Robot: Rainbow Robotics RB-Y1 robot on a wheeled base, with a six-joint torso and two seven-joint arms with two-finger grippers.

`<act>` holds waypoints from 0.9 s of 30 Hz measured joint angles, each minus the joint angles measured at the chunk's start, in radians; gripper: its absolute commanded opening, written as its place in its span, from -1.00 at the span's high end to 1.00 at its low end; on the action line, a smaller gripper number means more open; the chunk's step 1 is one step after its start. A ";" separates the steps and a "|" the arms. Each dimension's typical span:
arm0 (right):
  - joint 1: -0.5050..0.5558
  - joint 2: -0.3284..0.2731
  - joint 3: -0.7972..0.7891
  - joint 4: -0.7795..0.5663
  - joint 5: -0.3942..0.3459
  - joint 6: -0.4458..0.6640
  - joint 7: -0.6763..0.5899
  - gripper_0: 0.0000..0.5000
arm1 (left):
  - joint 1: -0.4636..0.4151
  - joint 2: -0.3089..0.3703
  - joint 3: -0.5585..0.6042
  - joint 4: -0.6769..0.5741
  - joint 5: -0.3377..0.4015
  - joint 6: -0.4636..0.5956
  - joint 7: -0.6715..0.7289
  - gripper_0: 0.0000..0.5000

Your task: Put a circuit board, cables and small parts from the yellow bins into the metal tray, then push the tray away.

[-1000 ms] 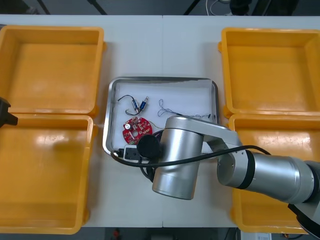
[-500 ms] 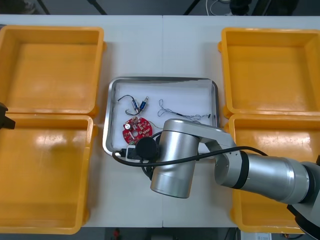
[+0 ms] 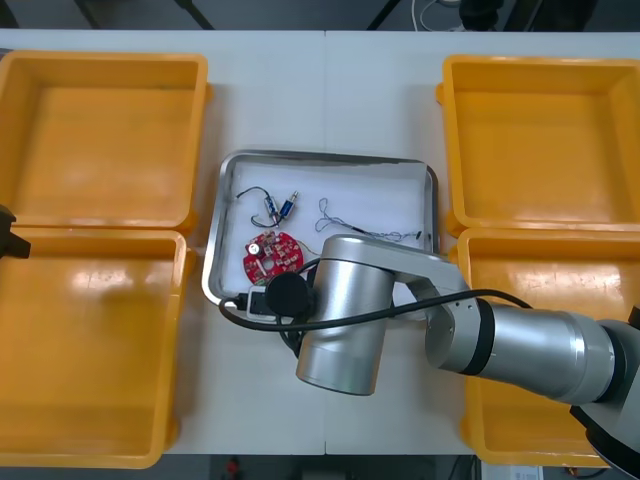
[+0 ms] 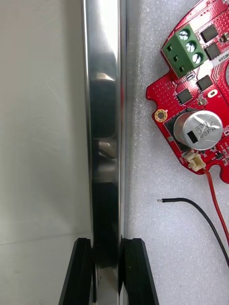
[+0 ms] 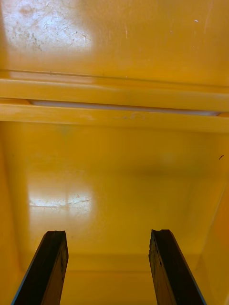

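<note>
Sliding a touch farther across the bench [image 3: 325,90] than a second ago, and now slightly skewed, the metal tray [image 3: 330,157] sits between the yellow bins [image 3: 100,60]. This suggests loading is done and the push away has begun. The round red circuit board [image 3: 270,254] and cables [image 3: 272,205] ride inside it. The right claw [image 4: 109,243] is clamped on the tray's near rim, near its middle. The left claw [image 5: 107,233], fingers apart, waits over the left bins.
</note>
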 measured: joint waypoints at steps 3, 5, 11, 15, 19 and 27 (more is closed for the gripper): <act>-0.008 0.000 0.000 0.001 0.000 0.000 0.000 1.00 | 0.000 0.000 0.000 0.000 0.000 0.000 0.000 -1.00; -0.015 0.000 0.000 0.001 0.000 0.000 0.000 1.00 | 0.000 0.000 0.000 0.000 0.000 0.000 0.000 -1.00; -0.041 0.000 0.000 0.004 0.010 0.000 0.000 1.00 | 0.000 0.000 0.000 0.000 0.000 0.000 0.000 -1.00; -0.070 0.000 0.000 0.006 0.015 0.000 0.000 1.00 | 0.000 0.000 0.000 0.000 0.000 0.000 0.000 -1.00; -0.103 0.000 0.001 0.022 0.020 0.000 0.000 1.00 | 0.000 0.000 0.000 0.000 0.000 0.000 0.000 -1.00; -0.151 0.000 0.003 0.055 0.061 0.000 0.000 1.00 | 0.000 0.000 0.000 0.000 0.000 0.000 0.000 -1.00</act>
